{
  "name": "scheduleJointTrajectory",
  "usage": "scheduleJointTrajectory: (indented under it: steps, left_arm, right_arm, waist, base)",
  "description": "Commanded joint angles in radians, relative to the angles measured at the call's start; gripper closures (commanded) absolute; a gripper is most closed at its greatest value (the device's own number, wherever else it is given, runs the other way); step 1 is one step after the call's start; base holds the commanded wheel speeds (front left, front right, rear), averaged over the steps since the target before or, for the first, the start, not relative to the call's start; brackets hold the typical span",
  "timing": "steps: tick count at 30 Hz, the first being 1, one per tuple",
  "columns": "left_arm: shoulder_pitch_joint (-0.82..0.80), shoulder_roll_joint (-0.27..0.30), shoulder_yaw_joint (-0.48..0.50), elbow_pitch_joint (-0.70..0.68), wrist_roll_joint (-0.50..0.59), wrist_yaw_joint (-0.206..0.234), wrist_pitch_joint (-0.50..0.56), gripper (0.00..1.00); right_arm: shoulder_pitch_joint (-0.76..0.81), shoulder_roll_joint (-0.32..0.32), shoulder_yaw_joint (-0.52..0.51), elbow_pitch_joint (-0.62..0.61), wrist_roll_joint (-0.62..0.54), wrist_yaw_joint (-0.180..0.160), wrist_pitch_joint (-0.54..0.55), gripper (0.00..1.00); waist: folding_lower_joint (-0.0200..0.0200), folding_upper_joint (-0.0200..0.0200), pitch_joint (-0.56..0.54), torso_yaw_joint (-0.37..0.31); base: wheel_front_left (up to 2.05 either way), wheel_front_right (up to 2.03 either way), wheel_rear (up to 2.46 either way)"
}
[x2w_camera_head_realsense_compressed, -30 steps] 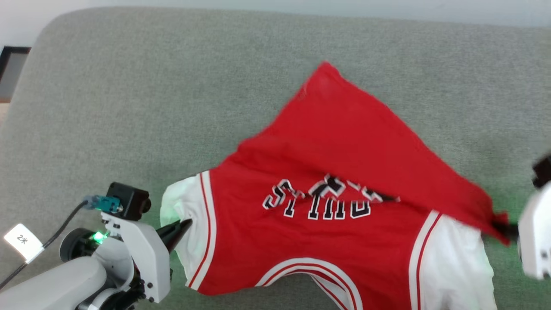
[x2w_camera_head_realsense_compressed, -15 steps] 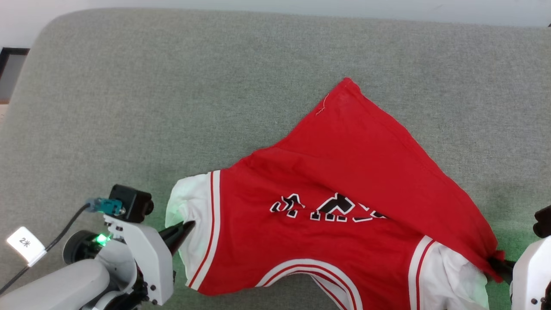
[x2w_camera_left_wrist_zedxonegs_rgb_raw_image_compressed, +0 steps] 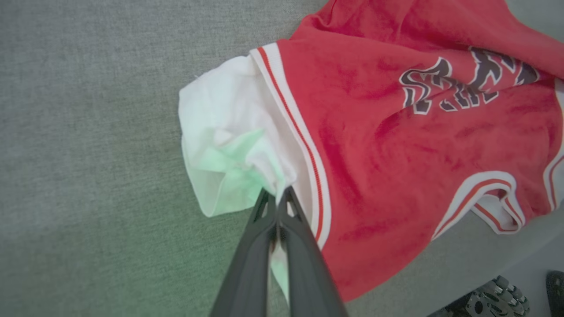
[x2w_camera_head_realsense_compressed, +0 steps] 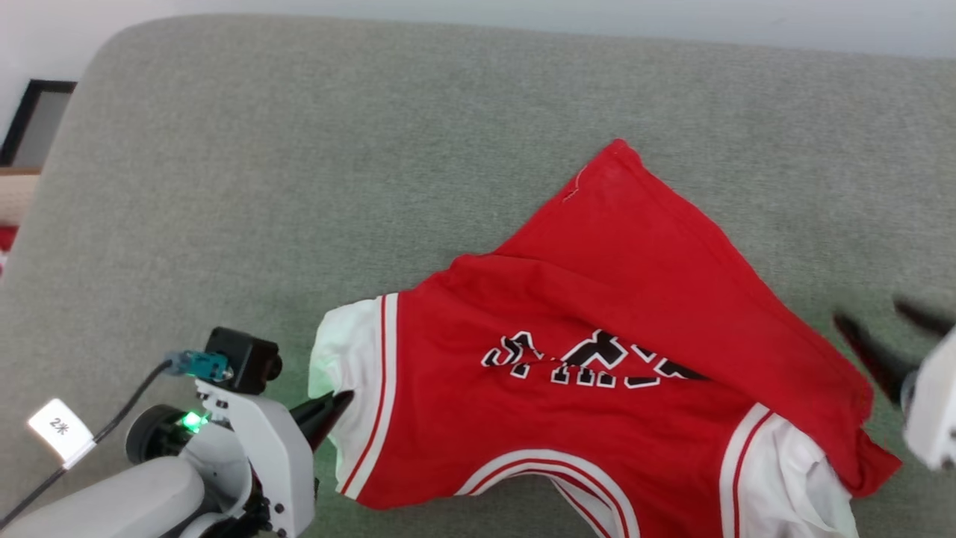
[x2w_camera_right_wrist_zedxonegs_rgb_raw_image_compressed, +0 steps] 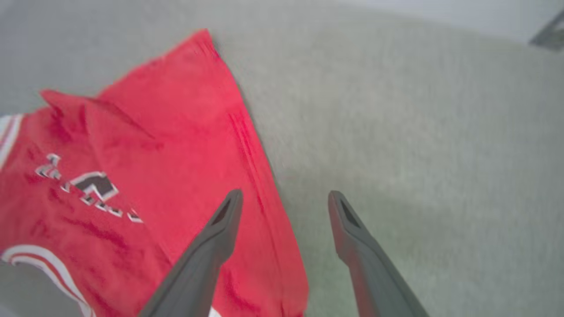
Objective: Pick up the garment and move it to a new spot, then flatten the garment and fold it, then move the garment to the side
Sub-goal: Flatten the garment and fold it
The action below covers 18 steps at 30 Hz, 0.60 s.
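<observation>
The garment (x2w_camera_head_realsense_compressed: 597, 314) lies rumpled on the grey padded surface (x2w_camera_head_realsense_compressed: 299, 149), its red hem (x2w_camera_head_realsense_compressed: 672, 246) flopped diagonally over the lettering (x2w_camera_head_realsense_compressed: 590, 359). My left jaws are clamped on the white sleeve (x2w_camera_left_wrist_zedxonegs_rgb_raw_image_compressed: 229, 145). My right jaws stand wide and empty just beside the red edge. I judge this to be the flattening step. Next, the right jaws must pinch that hem and draw it outward.
</observation>
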Motion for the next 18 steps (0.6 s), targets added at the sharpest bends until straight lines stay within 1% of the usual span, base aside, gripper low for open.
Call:
scheduleJointTrajectory:
  steps: [1,3,5,8,10,14,15,18]
  left_arm:
    - [-0.002,-0.007,0.000,-0.003,0.006,0.004,-0.002,1.00]
    - [-0.010,-0.015,0.000,-0.003,0.013,-0.002,-0.001,1.00]
    - [-0.014,-0.023,0.001,0.001,0.014,-0.007,-0.001,1.00]
    - [-0.024,-0.041,0.001,0.009,0.021,-0.015,0.000,1.00]
    - [-0.032,-0.056,0.000,0.017,0.025,-0.023,0.002,1.00]
    - [-0.046,-0.084,-0.001,0.040,0.033,-0.043,0.006,1.00]
    - [-0.046,-0.084,-0.001,0.040,0.033,-0.043,0.006,1.00]
    - [-0.058,-0.108,-0.002,0.059,0.041,-0.058,0.008,1.00]
  right_arm:
    - [-0.050,-0.002,0.023,-0.002,-0.008,-0.002,-0.030,0.00]
    - [-0.118,-0.012,0.071,0.021,-0.025,-0.002,-0.077,0.00]
    - [-0.200,-0.009,0.122,0.069,-0.036,-0.002,-0.138,0.00]
    - [-0.320,-0.025,0.218,0.188,-0.062,-0.002,-0.227,0.00]
    - [-0.395,-0.020,0.281,0.288,-0.059,-0.002,-0.271,0.00]
    - [-0.539,-0.029,0.403,0.492,-0.050,-0.002,-0.328,0.00]
    - [-0.539,-0.029,0.403,0.492,-0.050,-0.002,-0.328,0.00]
    - [-0.632,-0.042,0.489,0.630,-0.032,-0.002,-0.349,0.00]
  waist:
    - [0.0000,0.0000,0.006,0.012]
    - [0.0000,0.0000,0.013,0.027]
    - [0.0000,0.0000,0.021,0.041]
    - [0.0000,0.0000,0.036,0.066]
    - [0.0000,0.0000,0.046,0.085]
    - [0.0000,0.0000,0.065,0.123]
    - [0.0000,0.0000,0.065,0.123]
    - [0.0000,0.0000,0.078,0.154]
  base:
    - [0.00,0.00,0.00]
    - [0.00,0.00,0.00]
    - [0.00,0.00,0.00]
    - [0.00,0.00,0.00]
    - [0.00,0.00,0.00]
    - [0.00,0.00,0.00]
    - [0.00,0.00,0.00]
    - [0.00,0.00,0.00]
